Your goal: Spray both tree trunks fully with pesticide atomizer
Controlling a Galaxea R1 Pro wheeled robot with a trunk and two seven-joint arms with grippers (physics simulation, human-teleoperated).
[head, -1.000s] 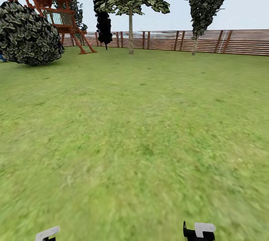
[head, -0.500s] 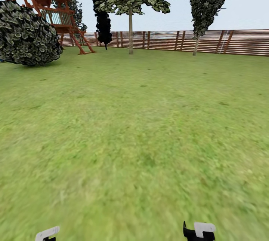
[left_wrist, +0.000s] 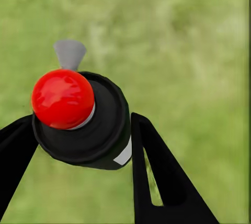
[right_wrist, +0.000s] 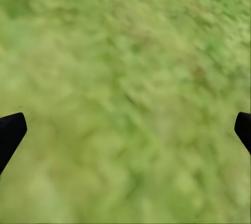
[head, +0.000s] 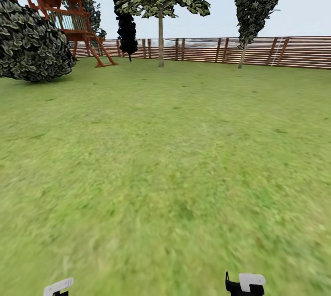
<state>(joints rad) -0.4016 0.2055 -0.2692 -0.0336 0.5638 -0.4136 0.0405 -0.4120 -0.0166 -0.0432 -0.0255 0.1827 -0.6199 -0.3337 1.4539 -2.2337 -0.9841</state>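
Close in, the left end effector (left_wrist: 83, 125) is clamped on the dark round-bodied pesticide atomizer (left_wrist: 99, 135), with its red knob and grey nozzle. The right end effector (right_wrist: 125, 125) is spread wide and empty over blurred green lawn (head: 165, 172). Far off by the slatted reddish fence (head: 276, 51) stands a pale-trunked, spreading tree (head: 160, 38). The risk I see: spraying from this far wastes pesticide on grass, and a bumpy drive could loosen the bottle.

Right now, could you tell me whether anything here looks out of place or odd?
Nothing stands out. The lawn looks unmarked and the fence stands straight. The left gripper has its jaws shut on what is probably the atomizer, dark with a red knob. The right gripper is open over grass.
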